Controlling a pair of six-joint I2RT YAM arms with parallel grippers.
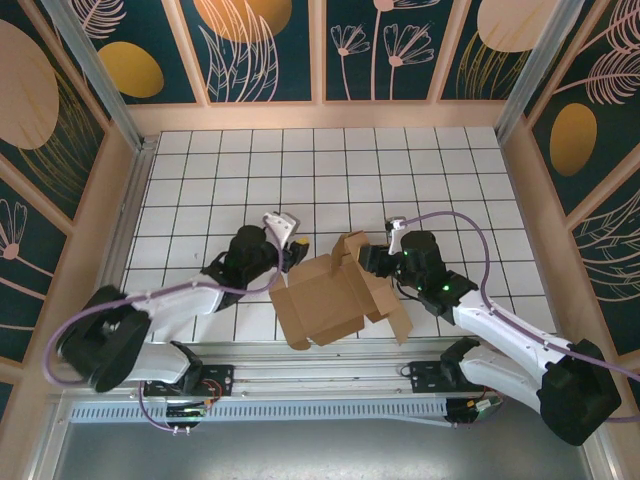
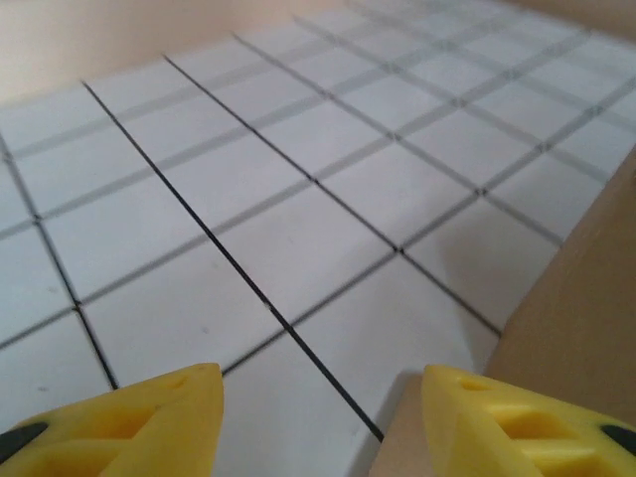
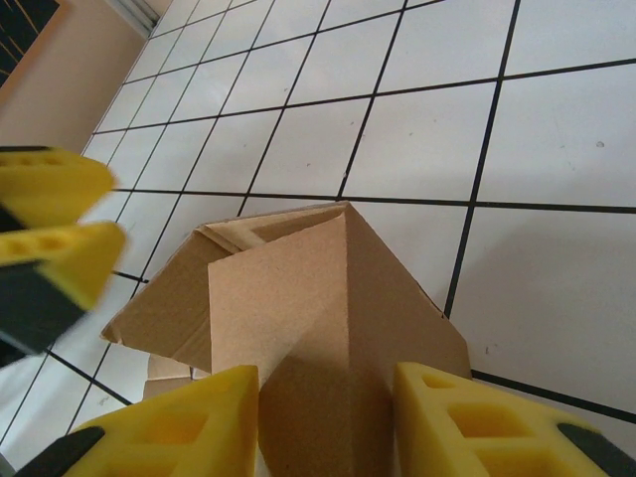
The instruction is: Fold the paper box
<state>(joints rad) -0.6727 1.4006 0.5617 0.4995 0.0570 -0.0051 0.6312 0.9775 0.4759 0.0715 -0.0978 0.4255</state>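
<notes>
Right gripper (image 3: 328, 397) clamps a raised flap, a sound hold on the seemingly light, stiff paper box (image 3: 298, 288); left gripper (image 2: 320, 402) gapes empty.

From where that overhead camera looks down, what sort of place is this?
Probably a robot test cell: a left arm and right arm bolted at a white gridded table, leaf-patterned wall panels enclosing it, a paper box between the arms.
</notes>
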